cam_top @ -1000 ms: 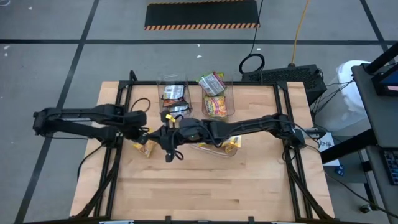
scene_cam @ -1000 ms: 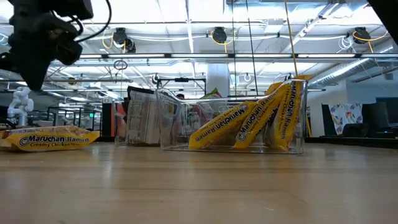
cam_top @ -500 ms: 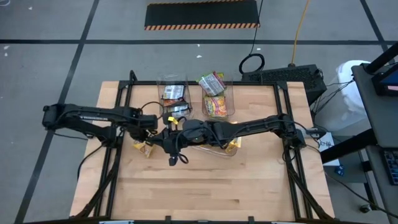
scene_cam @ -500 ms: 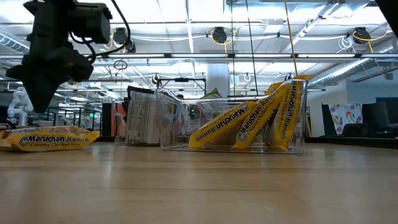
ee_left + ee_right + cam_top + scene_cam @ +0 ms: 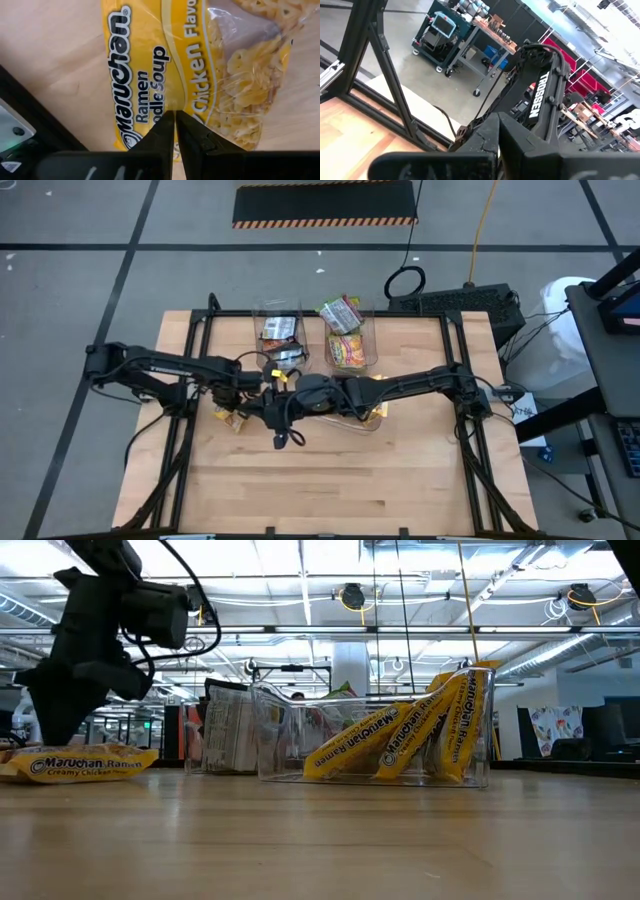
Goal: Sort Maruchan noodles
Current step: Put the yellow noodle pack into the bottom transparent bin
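The left gripper (image 5: 175, 130) has come down over the yellow noodle packet (image 5: 200, 65), which lies flat on the table (image 5: 50, 50) just past its nearly closed, empty fingertips. The right gripper (image 5: 497, 135) is closed and empty. A pick-up looks close.
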Robot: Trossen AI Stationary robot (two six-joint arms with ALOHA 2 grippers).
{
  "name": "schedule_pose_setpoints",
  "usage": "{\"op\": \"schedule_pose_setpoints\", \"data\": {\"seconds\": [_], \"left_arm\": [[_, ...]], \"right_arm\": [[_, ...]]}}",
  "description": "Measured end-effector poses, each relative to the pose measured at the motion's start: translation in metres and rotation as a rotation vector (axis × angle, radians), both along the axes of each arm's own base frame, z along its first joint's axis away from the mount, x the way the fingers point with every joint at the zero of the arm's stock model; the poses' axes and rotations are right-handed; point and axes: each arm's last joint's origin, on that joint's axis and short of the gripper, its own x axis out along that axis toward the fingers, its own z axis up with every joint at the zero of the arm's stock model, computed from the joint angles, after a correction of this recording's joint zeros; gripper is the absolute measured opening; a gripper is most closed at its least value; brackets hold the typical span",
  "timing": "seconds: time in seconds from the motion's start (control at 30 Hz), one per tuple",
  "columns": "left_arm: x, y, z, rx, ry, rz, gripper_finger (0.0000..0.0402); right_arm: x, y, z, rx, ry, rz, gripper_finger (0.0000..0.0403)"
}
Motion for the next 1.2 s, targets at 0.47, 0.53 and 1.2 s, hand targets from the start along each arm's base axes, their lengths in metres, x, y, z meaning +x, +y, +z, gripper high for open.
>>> {"op": "schedule_pose_setpoints", "data": {"seconds": [0.47,0.53,1.2], "left_arm": [[0.007,-0.027,-0.004,-0.187,-0.109,-0.096,0.0026],[0.011,-0.034,-0.004,-0.216,-0.148,-0.111,0.0026],[0.022,-0.088,0.014,-0.284,-0.434,-0.16,0.0026]], "right_arm": [[-0.003,-0.001,0.003,-0.005,0.015,0.0,0.0],[-0.007,-0.001,0.008,-0.004,0.008,-0.002,0.0],[-0.025,-0.004,0.022,0.042,0.09,-0.009,0.0]]}}
